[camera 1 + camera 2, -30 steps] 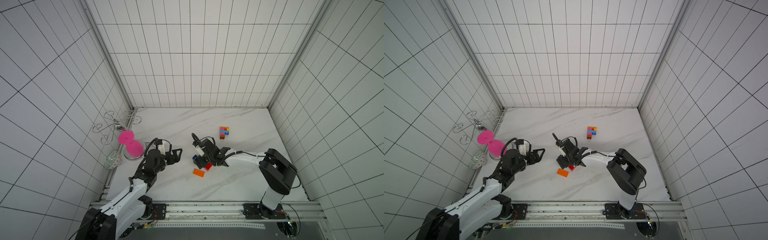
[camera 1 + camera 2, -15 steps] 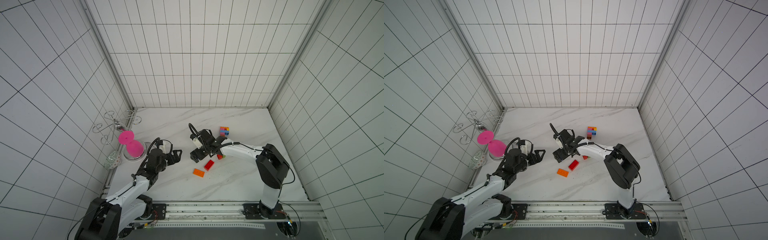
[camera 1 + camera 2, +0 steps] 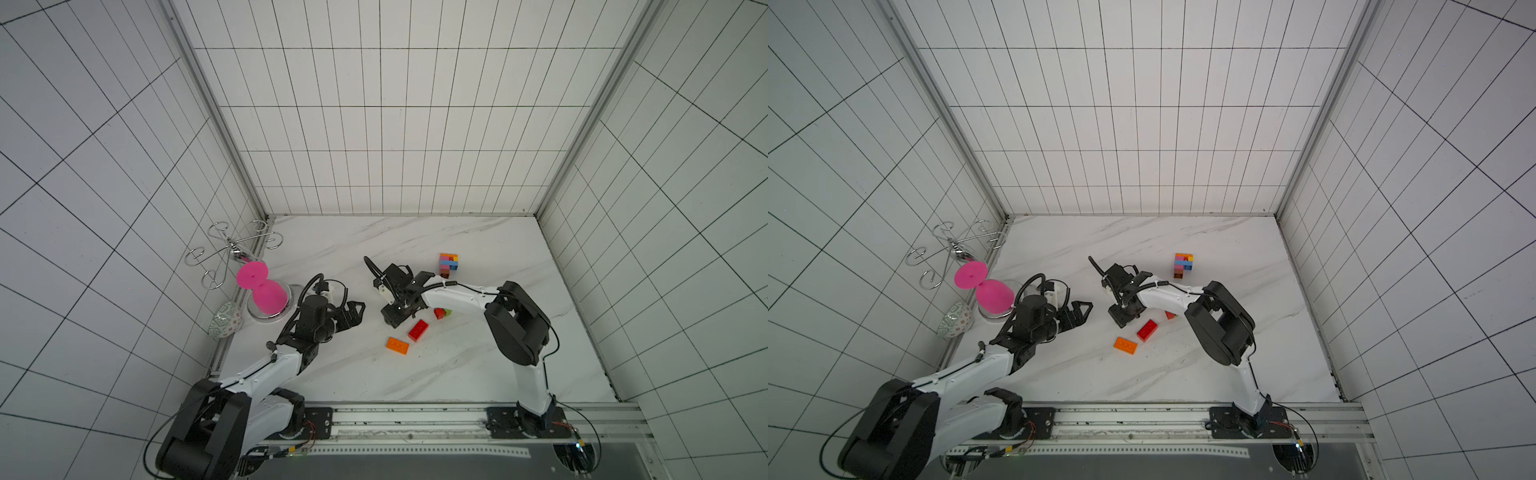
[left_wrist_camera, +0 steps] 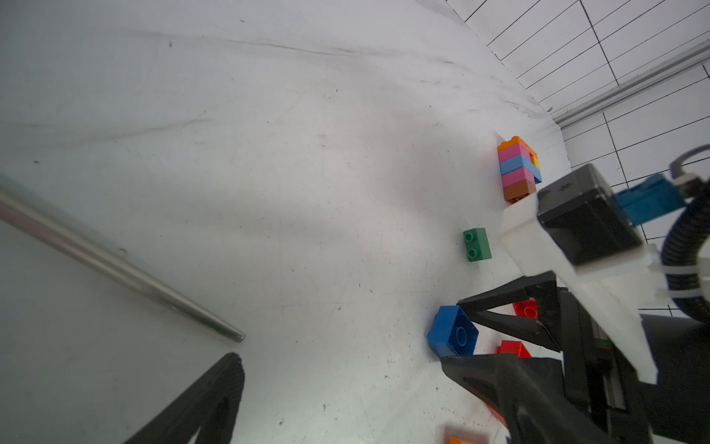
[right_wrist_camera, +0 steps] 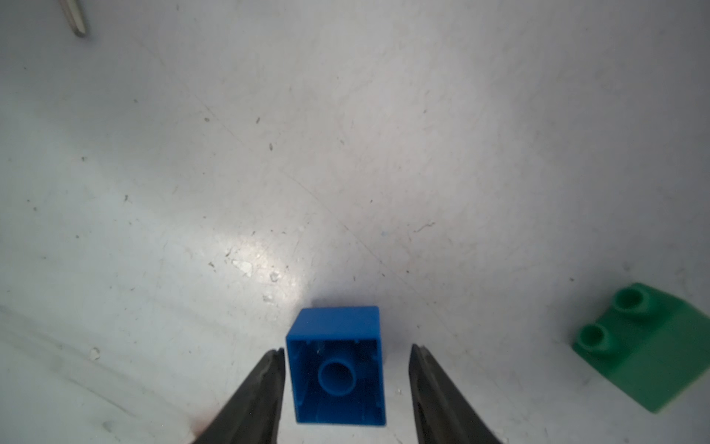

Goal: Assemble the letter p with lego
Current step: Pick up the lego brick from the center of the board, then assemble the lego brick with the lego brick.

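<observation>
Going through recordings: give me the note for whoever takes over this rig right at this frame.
Left gripper: open, empty, clear of the bricks.
Right gripper: closing, jaws straddling the blue brick, which lies tipped with its hollow side showing; not clamped yet.
Done: a multicoloured stack stands toward the back of the table.
Loose: red brick, orange brick, green brick, small red brick by the right arm.
Left: grip the blue brick, add bricks to finish the P.

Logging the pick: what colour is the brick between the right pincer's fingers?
The brick is blue; clearest in the right wrist view.
</observation>
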### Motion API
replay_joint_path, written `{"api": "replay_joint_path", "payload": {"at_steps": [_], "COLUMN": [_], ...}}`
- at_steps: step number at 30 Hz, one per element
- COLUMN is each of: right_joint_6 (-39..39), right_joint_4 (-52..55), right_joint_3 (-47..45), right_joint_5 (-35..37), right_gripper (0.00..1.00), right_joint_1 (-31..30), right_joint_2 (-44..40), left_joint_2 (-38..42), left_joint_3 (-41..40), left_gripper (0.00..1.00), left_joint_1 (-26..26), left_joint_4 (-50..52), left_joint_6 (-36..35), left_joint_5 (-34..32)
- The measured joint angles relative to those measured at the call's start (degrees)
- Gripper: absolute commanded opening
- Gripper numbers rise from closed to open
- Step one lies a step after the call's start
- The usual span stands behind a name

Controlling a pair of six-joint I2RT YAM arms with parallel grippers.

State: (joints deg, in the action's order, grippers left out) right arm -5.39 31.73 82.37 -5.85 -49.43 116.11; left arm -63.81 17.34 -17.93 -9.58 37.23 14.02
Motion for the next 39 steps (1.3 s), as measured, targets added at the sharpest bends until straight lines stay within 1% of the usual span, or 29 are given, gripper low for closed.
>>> {"api": "replay_joint_path", "payload": {"at_steps": [4,6,7,9,13,15,17,22,25,29,33,36,39], "right_joint_6": [0.35,0.48,0.22,0.55,0.76,1.4,2.45,6.47,8.87,11.28,12.92,13.66,14.19], "right_joint_4": [0.98,1.2,1.18,1.33,1.95,1.57,1.25,0.11,-0.35,-0.04,0.17,0.37,0.59], "right_joint_3": [1.49,2.36,2.67,2.91,2.71,1.64,-0.79,-7.21,-9.51,-10.97,-10.99,-10.99,-10.93], "right_joint_5": [0.7,1.01,1.03,1.29,1.88,2.01,1.64,-0.39,-1.64,-1.99,-1.68,-1.25,-0.87], "right_gripper": [0.36,0.23,0.2,0.1,0.0,0.0,0.0,0.0,0.0,0.0,0.0,0.0,0.0], "right_joint_1": [-0.13,-0.13,-0.2,-0.26,-0.59,-0.79,-1.07,-2.64,-3.74,-5.31,-6.91,-7.72,-8.33], "right_joint_2": [0.98,1.57,1.7,1.79,1.36,-0.35,-3.78,-14.47,-16.94,-16.2,-13.77,-11.41,-10.1], "left_joint_2": [0.0,0.0,0.0,0.0,0.46,1.68,4.04,12.96,17.84,23.87,29.57,31.98,32.46], "left_joint_3": [0.0,0.0,0.0,0.0,0.0,0.0,-0.02,-1.25,-2.95,-5.18,-5.73,-5.9,-5.97], "left_gripper": [0.97,0.97,0.97,0.97,0.97,0.97,0.97,0.98,0.98,0.98,0.98,0.98,0.98], "left_joint_1": [0.04,0.04,0.04,0.04,0.04,0.04,0.04,0.04,0.04,0.04,0.04,0.04,0.04], "left_joint_4": [0.0,0.0,0.0,0.0,0.02,0.13,0.35,0.37,0.39,1.22,3.41,3.96,4.35], "left_joint_6": [0.0,0.0,0.0,0.0,0.0,0.0,0.0,0.02,0.07,0.28,0.28,0.28,0.28], "left_joint_5": [0.02,0.02,0.02,0.04,0.07,0.02,-0.09,-1.42,-3.23,-6.1,-8.81,-10.1,-10.84]}}
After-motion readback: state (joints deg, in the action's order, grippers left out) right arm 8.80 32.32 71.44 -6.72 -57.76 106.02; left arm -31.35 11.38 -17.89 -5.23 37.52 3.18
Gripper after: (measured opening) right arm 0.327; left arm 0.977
